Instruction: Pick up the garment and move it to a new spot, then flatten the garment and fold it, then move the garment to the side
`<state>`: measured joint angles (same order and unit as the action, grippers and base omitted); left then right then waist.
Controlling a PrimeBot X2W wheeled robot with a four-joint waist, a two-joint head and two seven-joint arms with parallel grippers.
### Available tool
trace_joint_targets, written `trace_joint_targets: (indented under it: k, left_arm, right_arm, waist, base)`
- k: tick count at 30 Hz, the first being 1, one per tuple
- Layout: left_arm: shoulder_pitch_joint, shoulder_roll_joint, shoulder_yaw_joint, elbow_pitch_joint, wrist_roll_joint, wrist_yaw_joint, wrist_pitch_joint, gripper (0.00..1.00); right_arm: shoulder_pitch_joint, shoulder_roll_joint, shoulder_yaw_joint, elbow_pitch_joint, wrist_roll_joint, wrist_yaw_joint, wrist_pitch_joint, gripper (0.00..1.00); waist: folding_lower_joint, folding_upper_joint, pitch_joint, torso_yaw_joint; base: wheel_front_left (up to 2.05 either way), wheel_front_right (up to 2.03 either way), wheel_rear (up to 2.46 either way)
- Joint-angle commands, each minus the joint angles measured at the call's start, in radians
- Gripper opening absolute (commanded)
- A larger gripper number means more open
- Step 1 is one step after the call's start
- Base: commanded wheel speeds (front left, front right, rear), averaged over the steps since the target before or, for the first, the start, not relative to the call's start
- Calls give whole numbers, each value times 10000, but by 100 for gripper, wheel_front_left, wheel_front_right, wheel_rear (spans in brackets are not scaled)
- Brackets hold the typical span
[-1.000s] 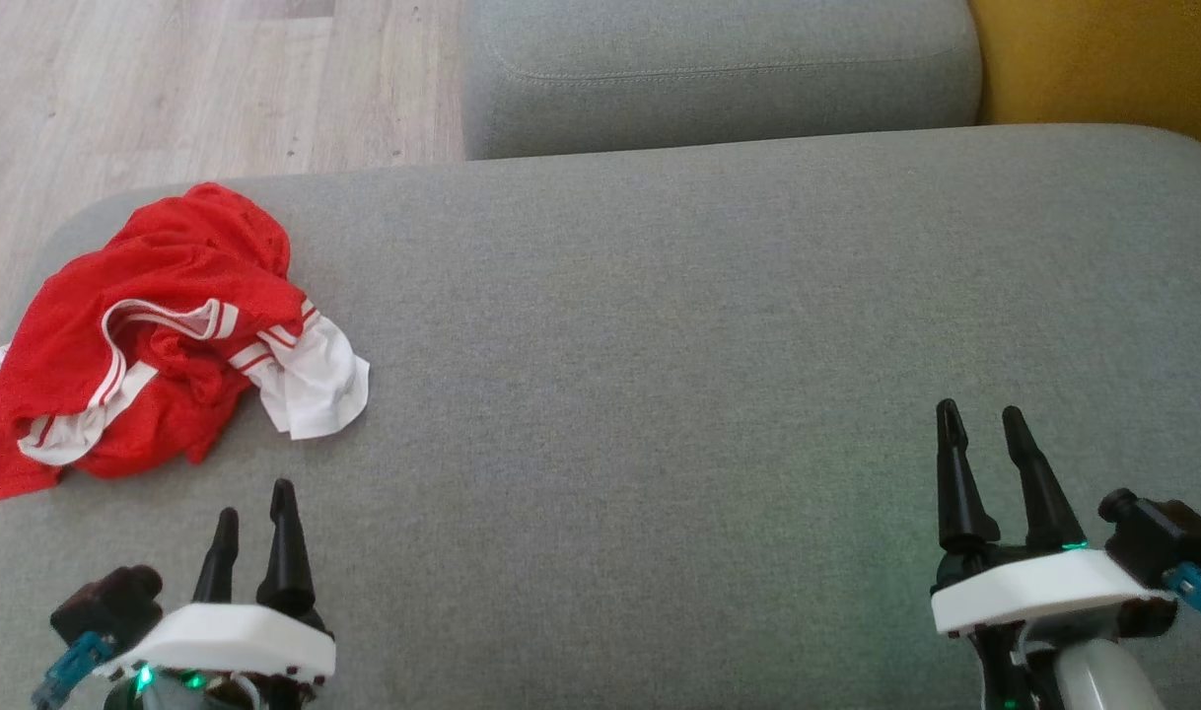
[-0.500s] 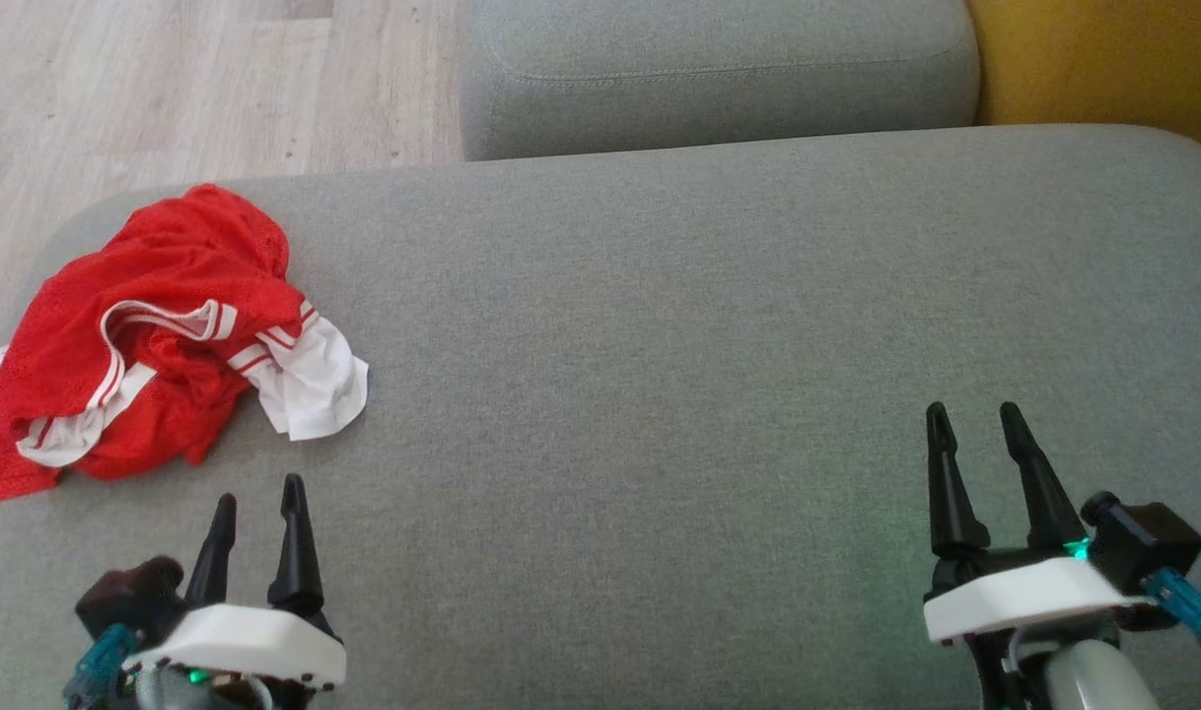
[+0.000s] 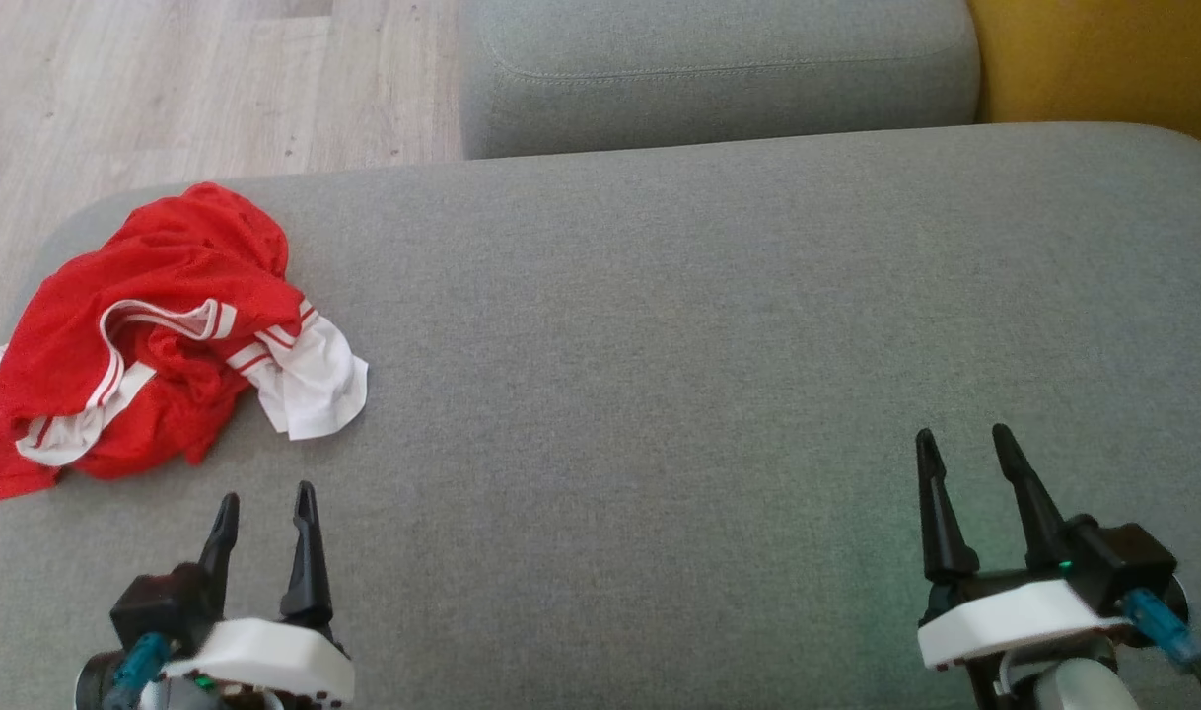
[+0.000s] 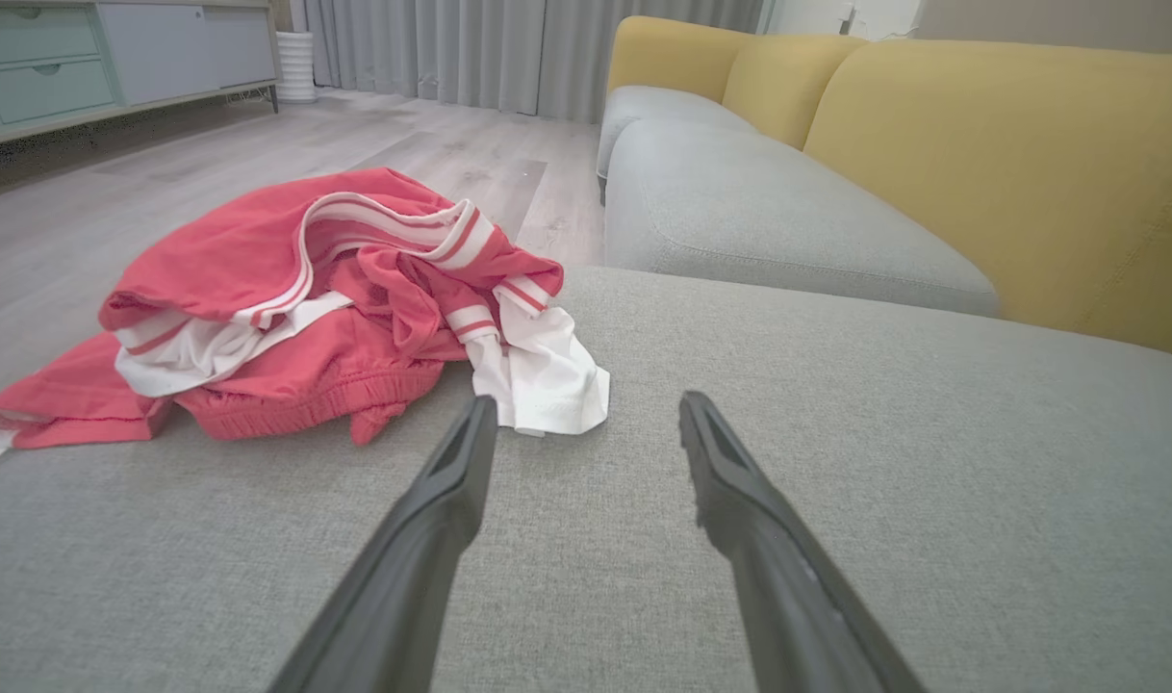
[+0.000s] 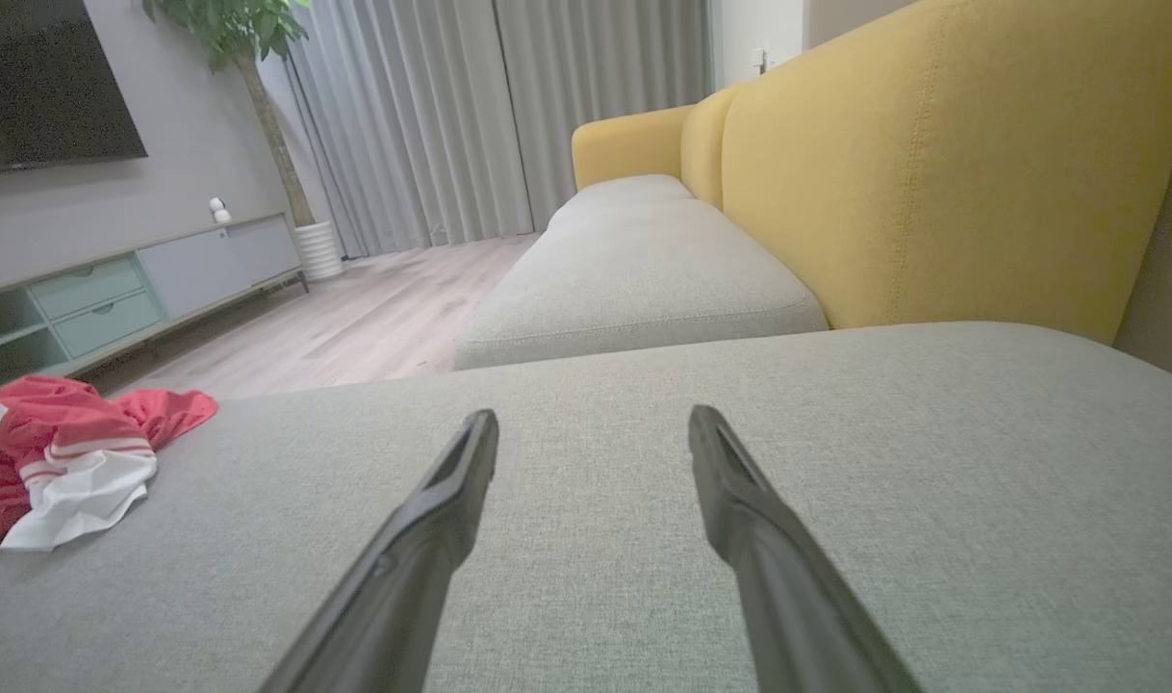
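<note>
Head view: garment (image 3: 157, 325) lies crumpled beyond left gripper (image 3: 265, 493); it and right gripper (image 3: 962, 432) gape empty (presumably poised for pickup).

Head view: we look steeply down on the grey cushion (image 3: 660, 345) from above. Left wrist view: we sit low and close over it, facing the red garment (image 4: 307, 289) just ahead. Right wrist view: equally low, facing along the yellow backrest (image 5: 932, 173); all three share cushion and garment

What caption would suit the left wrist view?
Open fingers point at a crumpled red-and-white garment lying on a grey cushion.
</note>
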<state>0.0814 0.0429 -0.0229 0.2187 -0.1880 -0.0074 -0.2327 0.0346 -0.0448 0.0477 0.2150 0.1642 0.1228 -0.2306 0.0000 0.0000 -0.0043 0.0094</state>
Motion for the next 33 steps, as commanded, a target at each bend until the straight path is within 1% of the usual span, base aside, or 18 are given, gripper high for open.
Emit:
trace_joint_targets:
  k: [1, 5, 16, 26, 30, 33]
  left_arm:
    - [-223, 133, 242, -347, 308, 43, -176, 100]
    - [-226, 134, 275, -336, 782, 59, -291, 100]
    - [-223, 116, 350, -253, 748, 20, -291, 100]
    - [-194, 102, 293, -254, 746, 67, -291, 100]
    - [-269, 97, 228, -228, 742, 67, -291, 100]
    - [-342, 94, 192, -191, 706, 60, -291, 100]
  right_arm:
    - [-201, -55, 245, -254, -297, 76, -196, 100]
    - [-194, -56, 265, -144, -650, 79, -312, 100]
    - [-212, -55, 163, 65, -333, 79, -312, 100]
    - [-226, -55, 147, 169, -270, 79, -312, 100]
    - [-204, -55, 137, 127, -295, 79, -312, 100]
    - [-148, -55, 172, 49, -293, 79, -312, 100]
  waist:
    - [0, 0, 2, 6]
    - [0, 0, 1, 18]
    - [0, 0, -17, 20]
    - [0, 0, 9, 54]
    - [0, 0, 11, 257]
    - [0, 0, -24, 652]
  base:
    - [0, 0, 0]
    - [0, 0, 0]
    - [0, 0, 0]
    - [0, 0, 0]
    - [0, 0, 0]
    - [0, 0, 0]
